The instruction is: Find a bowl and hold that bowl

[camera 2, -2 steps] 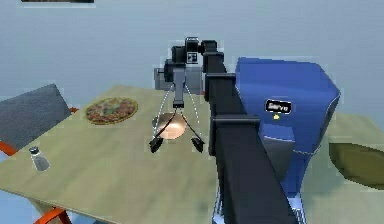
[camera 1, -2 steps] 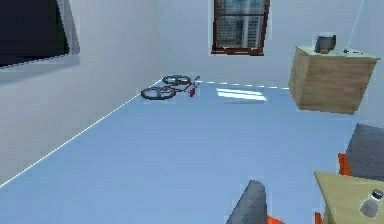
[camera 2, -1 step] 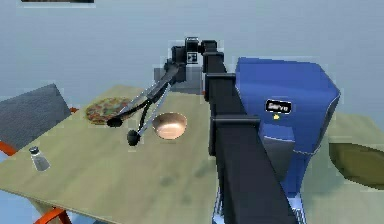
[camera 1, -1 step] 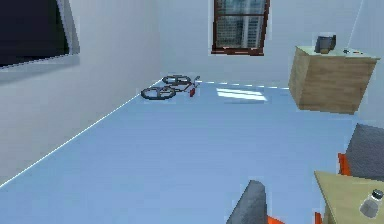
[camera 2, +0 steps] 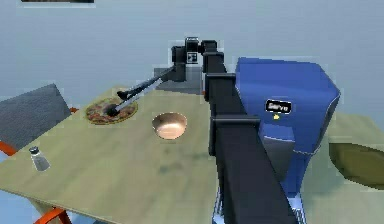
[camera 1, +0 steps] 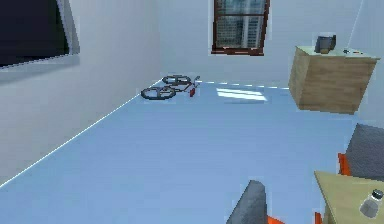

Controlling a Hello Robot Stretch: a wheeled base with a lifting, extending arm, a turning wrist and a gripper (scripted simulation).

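One bowl is sitting right of my fingers on the table; I'm low down at the pizza, and cannot tell whether they're holding anything.

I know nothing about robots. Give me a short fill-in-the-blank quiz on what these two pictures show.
1. A ____ lies on the floor in the forward view.
2. The bowl stands on a wooden ____.
3. The big box beside the dark arm is coloured ____.

Missing words: bicycle; table; blue.
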